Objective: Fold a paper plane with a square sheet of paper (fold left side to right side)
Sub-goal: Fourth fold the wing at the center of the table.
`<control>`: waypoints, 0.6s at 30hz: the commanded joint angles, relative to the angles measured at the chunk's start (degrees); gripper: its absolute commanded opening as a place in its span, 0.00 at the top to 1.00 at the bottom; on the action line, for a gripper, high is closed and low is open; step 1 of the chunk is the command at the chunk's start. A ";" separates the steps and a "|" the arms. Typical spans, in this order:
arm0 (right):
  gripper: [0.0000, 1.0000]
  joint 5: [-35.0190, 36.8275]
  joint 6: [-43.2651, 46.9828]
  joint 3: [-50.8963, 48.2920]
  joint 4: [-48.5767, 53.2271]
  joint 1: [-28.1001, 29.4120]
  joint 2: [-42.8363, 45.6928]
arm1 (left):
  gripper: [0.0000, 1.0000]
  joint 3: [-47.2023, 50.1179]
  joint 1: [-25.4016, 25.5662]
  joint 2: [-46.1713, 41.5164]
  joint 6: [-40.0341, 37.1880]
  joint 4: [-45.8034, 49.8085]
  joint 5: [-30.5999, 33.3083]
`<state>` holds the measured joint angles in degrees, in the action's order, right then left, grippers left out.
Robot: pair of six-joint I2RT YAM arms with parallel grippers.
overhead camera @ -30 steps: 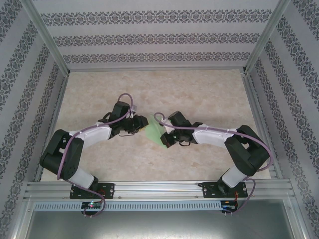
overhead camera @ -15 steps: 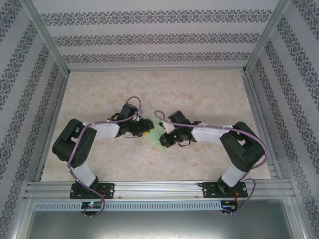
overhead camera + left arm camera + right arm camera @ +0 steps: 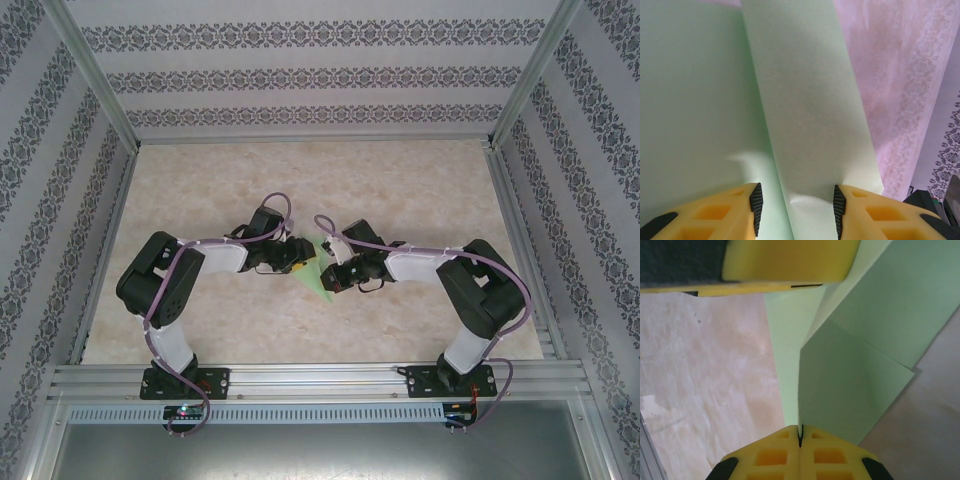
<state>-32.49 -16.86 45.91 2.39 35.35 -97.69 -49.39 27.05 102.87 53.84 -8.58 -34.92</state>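
The light green sheet of paper (image 3: 318, 275) is partly folded and held up between the two arms at the table's middle. In the left wrist view a long folded flap (image 3: 805, 100) of the paper runs up between my left gripper's (image 3: 797, 210) yellow fingers (image 3: 860, 212), which stand apart and open astride it. My right gripper (image 3: 800, 432) is shut on the edge of a raised paper panel (image 3: 850, 390). In the top view the left gripper (image 3: 299, 260) and right gripper (image 3: 333, 277) face each other across the paper. No finished paper plane shape shows.
The beige marbled tabletop (image 3: 400, 190) lies open behind and in front of the arms. Patterned walls and aluminium rails (image 3: 300, 380) border it. In the right wrist view, the left gripper's yellow finger (image 3: 790, 260) hangs just above the paper.
The left arm has swung right to the paper and its jaws have spread wider. The right gripper has kept its hold and turned slightly.
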 commanded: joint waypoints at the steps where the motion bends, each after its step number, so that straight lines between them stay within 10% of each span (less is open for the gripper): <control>1: 0.93 -1.85 -0.89 -0.27 -1.48 -0.70 -1.00 | 0.55 -1.51 0.77 1.06 -0.58 0.76 0.44; 18: 0.88 -4.00 -1.78 -0.18 -2.21 -1.69 -2.17 | 0.53 -2.20 0.73 2.76 -0.77 4.89 2.95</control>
<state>-35.07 -18.31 45.91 0.82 34.22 -99.63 -50.83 27.05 104.25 53.82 -6.39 -33.80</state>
